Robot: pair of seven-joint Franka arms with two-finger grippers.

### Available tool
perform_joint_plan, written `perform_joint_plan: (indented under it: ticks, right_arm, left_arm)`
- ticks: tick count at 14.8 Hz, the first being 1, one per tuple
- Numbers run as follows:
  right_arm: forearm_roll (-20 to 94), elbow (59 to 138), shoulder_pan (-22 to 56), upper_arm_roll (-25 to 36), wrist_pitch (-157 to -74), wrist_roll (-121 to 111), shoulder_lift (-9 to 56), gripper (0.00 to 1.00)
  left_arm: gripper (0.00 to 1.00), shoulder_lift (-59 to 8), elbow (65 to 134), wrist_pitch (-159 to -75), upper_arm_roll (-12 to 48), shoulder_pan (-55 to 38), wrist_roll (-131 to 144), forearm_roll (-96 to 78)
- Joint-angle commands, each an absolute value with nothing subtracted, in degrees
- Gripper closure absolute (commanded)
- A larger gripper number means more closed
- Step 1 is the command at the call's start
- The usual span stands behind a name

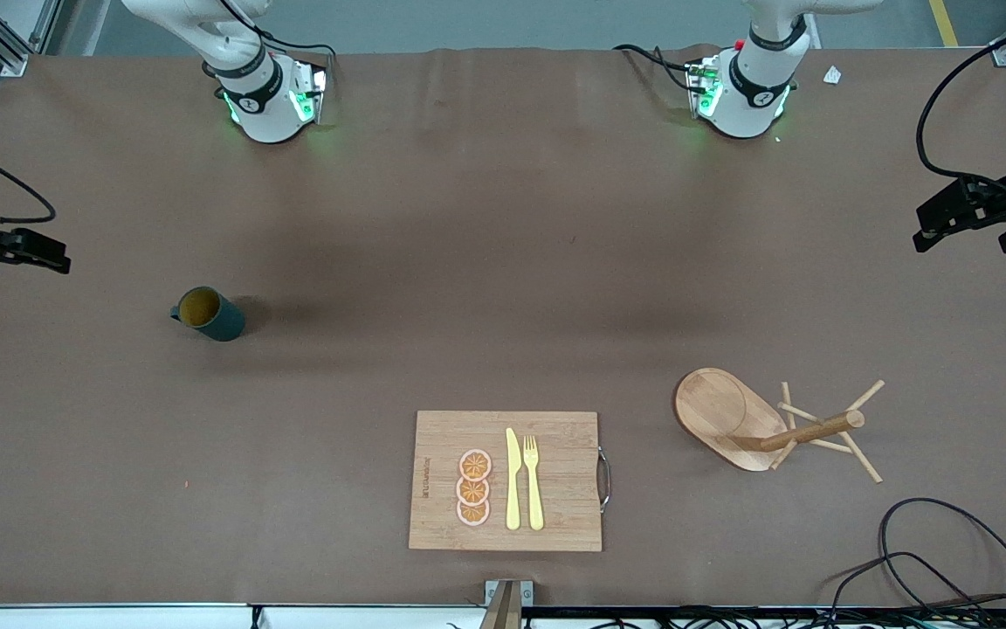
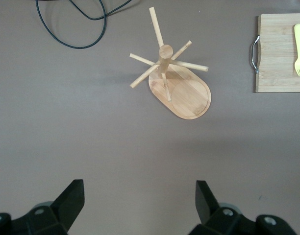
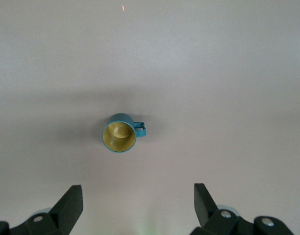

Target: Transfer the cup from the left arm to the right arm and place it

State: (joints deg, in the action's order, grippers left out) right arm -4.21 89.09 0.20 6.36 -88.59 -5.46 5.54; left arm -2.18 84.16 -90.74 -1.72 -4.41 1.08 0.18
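Note:
The cup (image 1: 208, 313) is a dark teal mug with a tan-yellow inside. It stands upright on the brown table toward the right arm's end. My right gripper (image 1: 31, 249) hangs open and empty in the air at that end of the table, apart from the cup. In the right wrist view the cup (image 3: 119, 133) shows from above, handle to one side, well clear of my open right gripper (image 3: 137, 200). My left gripper (image 1: 957, 223) is open and empty up at the left arm's end of the table; its own view shows it open (image 2: 137, 200) over bare table.
A wooden cutting board (image 1: 564, 489) with orange slices, a yellow knife and a yellow fork lies near the front camera. A wooden mug tree (image 1: 765, 419) stands toward the left arm's end and shows in the left wrist view (image 2: 179, 81). Black cables (image 1: 931, 559) lie at the near corner.

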Motion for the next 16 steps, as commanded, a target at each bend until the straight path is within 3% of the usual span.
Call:
perform_joint_plan:
  ticks: [1,11,16]
  right_arm:
    - [-2.46,85.44,0.00,5.45,-86.40,-6.33,5.80,0.00]
    - [-0.44,83.41,0.96,5.19,-79.19,-5.89,4.84,0.00]
    - [-0.53,89.03,1.32,5.19,-81.04,-3.62,-0.78,0.00]
  left_arm:
    - [0.00,-1.67,83.67,-89.65,-1.93,-4.39,1.49,0.53]
    - [0.00,-1.67,83.67,-87.98,-1.67,-4.66,4.92,0.62]
    - [0.00,-1.67,83.67,-90.17,-1.58,-5.01,3.96,0.70]
